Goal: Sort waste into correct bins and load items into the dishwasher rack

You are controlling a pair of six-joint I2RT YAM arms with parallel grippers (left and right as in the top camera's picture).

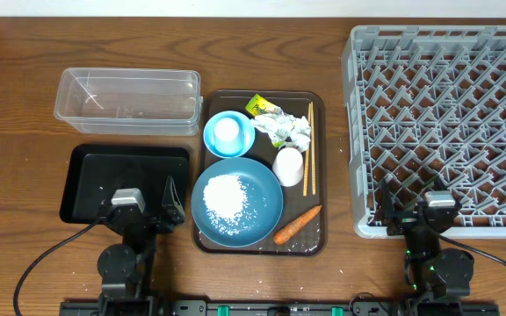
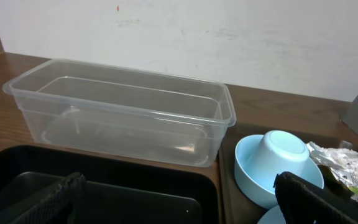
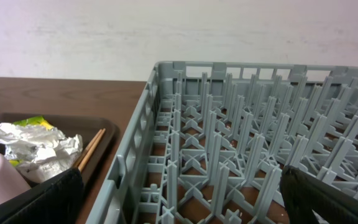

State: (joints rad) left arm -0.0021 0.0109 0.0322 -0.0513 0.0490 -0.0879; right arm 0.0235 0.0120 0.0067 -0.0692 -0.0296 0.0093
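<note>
With left gripper (image 2: 179, 184) and right gripper (image 3: 182, 180) both released, I would pinch the crumpled paper (image 1: 290, 130) from above, avoiding the chopsticks (image 1: 308, 151).

Left of the brown tray (image 1: 227, 98), the left arm (image 1: 123, 254) is black all over, built of rounded, drum-like joints, with a pale grey square block on top near its wrist. A thin black cable curves out from it on the side away from the tray. Right of the tray, the right arm (image 1: 437, 263) looks the same: black round joints, a grey block on top, a black cable looping off away from the tray, and a few tiny green lights on its body. The left fingers (image 2: 58, 196) are matte black with a rough, grainy surface; the right fingers (image 3: 39, 199) are broad black slabs with angled edges
</note>
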